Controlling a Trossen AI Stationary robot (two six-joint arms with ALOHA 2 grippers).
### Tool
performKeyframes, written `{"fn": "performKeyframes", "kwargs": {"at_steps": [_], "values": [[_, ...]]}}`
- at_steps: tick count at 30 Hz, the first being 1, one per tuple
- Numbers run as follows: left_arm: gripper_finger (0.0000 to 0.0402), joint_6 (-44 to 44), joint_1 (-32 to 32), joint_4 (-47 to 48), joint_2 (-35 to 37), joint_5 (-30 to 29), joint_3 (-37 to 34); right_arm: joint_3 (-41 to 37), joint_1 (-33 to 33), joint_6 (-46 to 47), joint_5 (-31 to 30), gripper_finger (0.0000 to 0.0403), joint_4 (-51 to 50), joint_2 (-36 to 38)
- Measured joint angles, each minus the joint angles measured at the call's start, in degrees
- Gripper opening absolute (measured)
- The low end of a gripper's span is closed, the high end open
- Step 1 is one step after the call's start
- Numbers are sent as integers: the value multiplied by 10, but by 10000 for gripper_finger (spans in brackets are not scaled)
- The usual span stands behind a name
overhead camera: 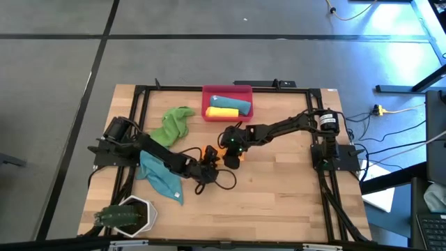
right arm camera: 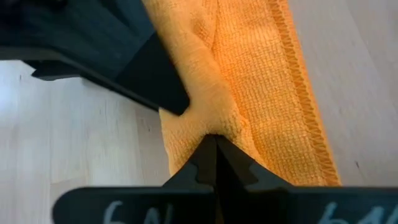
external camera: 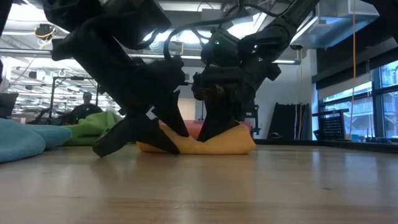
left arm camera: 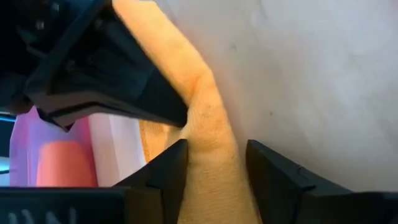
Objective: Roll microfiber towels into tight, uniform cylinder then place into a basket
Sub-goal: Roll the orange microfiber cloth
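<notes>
Bare worktop (external camera: 249, 193) fronts your orange towel (external camera: 217, 144), mid-roll at centre. Your right tool (right arm camera: 214, 140) pinches its fold; your left tool (left arm camera: 214, 168) straddles it, fingers spread. Next, tighten the roll, then carry it to the far basket (overhead camera: 245, 89).

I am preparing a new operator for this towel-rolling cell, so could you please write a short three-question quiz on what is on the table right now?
1. True or false: the red-pink basket already holds a teal roll and a yellow roll.
2. Which towel are both end effectors working on? A green, B orange, C teal.
3. Fill in: the loose green towel lies on the ____ arm's side of the table.

Key
1. True.
2. B: the orange towel lies mid-table; the left end effector straddles it with fingers apart, and the right end effector pinches a fold of it shut.
3. Left.
</notes>
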State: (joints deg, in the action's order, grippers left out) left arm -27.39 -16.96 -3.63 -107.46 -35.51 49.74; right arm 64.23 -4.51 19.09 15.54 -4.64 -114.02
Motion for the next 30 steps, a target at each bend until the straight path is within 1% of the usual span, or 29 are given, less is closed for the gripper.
{"fn": "performKeyframes", "kwargs": {"at_steps": [9, 14, 15, 18, 23, 26, 28, 30], "values": [[74, 18, 35, 2, 0, 32, -1, 0, 0, -4, 10, 3, 0, 0], [15, 31, 37, 2, -1, 37, -2, 0, 0, -57, 7, 9, -2, 4], [9, 31, 37, 2, -1, 42, -2, -1, 0, -59, 3, 11, -4, 8], [7, 33, 37, 3, -1, 52, -2, -1, 0, -69, -8, 16, -18, 28], [3, 50, 39, 5, -1, 55, -2, -1, 2, -93, -53, 18, -56, 72], [2, 53, 39, 5, -2, 57, -2, -1, 3, -103, -88, 23, -85, 97], [2, 63, 38, 5, -1, 58, -2, -1, 8, -105, -121, 27, -104, 113], [1, 78, 39, 6, 6, 79, -3, -1, 16, -109, -161, 29, -125, 130]]}}
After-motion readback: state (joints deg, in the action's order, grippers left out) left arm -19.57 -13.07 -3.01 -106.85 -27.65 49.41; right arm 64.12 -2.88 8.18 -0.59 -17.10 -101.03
